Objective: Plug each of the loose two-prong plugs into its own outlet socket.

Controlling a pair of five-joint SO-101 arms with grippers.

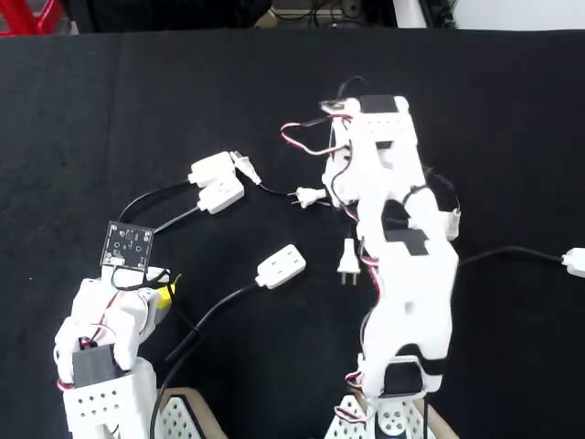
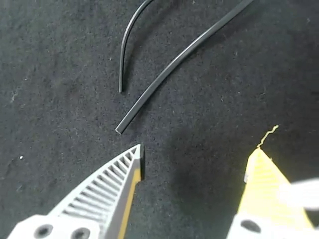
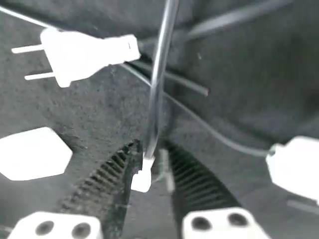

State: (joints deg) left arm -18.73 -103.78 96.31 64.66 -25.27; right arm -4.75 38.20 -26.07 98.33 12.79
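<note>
My right gripper (image 3: 152, 167) is shut on a small white two-prong plug (image 3: 143, 178), whose black cable runs up out of the dark fingers. In the high view this plug (image 1: 347, 265) sits beside the right arm (image 1: 407, 274), prongs toward the near edge. A second loose plug (image 3: 82, 50) lies just beyond it, also seen at mid table (image 1: 311, 197). A white outlet socket (image 1: 281, 265) lies close by on the left. My left gripper (image 2: 197, 159) stands open over bare cloth near the front left (image 1: 163, 294), holding nothing.
Two more white sockets (image 1: 217, 167) (image 1: 222, 195) lie side by side at mid left, with a plug (image 1: 245, 166) against the upper one. Black cables (image 2: 164, 74) cross the cloth ahead of my left gripper. Another white piece (image 1: 574, 261) on a cable sits at the right edge.
</note>
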